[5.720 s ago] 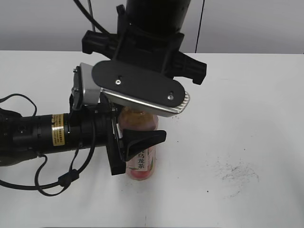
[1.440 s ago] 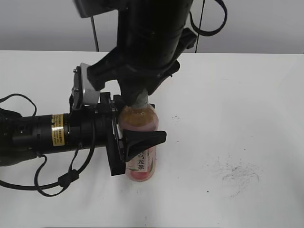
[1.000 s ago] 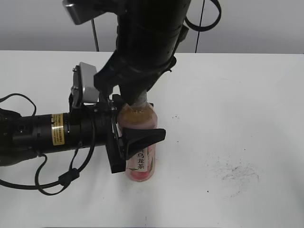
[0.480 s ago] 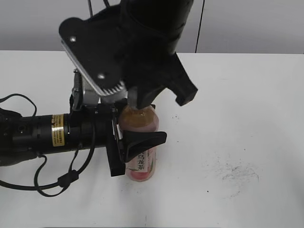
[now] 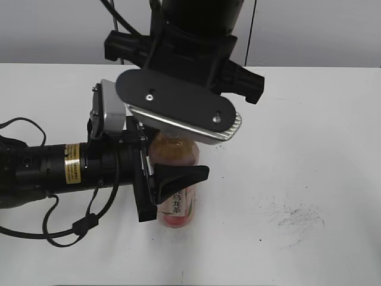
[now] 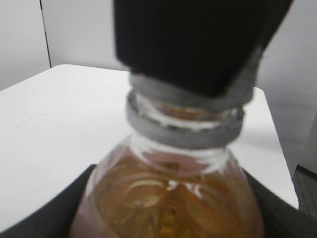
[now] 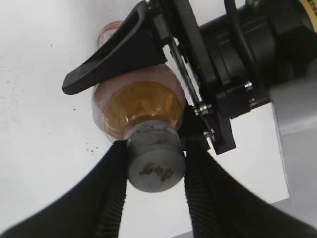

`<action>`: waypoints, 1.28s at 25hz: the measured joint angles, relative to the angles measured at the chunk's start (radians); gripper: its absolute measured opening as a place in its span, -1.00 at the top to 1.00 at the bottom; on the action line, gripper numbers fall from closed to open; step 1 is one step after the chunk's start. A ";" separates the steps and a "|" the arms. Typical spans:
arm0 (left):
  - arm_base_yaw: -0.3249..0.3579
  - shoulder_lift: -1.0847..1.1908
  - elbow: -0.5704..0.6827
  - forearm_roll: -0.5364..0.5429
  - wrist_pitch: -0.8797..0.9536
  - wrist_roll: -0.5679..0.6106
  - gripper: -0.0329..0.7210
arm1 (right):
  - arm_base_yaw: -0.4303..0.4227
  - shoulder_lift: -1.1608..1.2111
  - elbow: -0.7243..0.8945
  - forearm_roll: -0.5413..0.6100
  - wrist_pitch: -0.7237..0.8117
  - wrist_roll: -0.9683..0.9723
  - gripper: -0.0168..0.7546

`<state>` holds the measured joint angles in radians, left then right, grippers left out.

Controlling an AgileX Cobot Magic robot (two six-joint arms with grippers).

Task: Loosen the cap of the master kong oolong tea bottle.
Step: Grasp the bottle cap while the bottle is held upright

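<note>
The master kong oolong tea bottle (image 5: 176, 152) stands upright on the white table (image 5: 309, 131), with amber tea and a pink label. My left gripper (image 5: 181, 174) comes in from the left and is shut on the bottle's body. In the left wrist view (image 6: 166, 218) its dark fingers flank the bottle's shoulder (image 6: 168, 193). My right gripper (image 7: 157, 148) comes down from above and is shut on the cap (image 7: 156, 168), a grey round cap with a dark logo, with ribbed fingers touching both sides. In the exterior view the right arm (image 5: 190, 53) hides the cap.
Dark scuff marks (image 5: 294, 217) lie on the table at the right. Black cables (image 5: 71, 229) loop at the front left by the left arm. A grey wall runs behind the table's far edge.
My right wrist has turned round the bottle's axis while on the cap; its camera plate swung from the left to the front. The bottle and left arm have stayed put.
</note>
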<state>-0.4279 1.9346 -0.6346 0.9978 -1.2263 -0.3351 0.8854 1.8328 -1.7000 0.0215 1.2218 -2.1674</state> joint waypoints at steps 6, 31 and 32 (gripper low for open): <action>0.000 0.000 0.000 0.000 0.000 -0.005 -0.27 | 0.000 -0.020 0.001 0.014 0.001 0.545 -0.31; 0.000 0.000 0.000 -0.004 0.001 -0.008 -0.27 | -0.001 0.017 0.001 0.017 0.002 2.099 -0.56; 0.000 0.000 0.000 -0.004 0.001 -0.008 -0.27 | -0.001 0.020 0.001 0.009 0.002 2.100 -0.53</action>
<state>-0.4279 1.9346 -0.6346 0.9943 -1.2250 -0.3427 0.8843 1.8528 -1.6991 0.0310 1.2235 -0.0677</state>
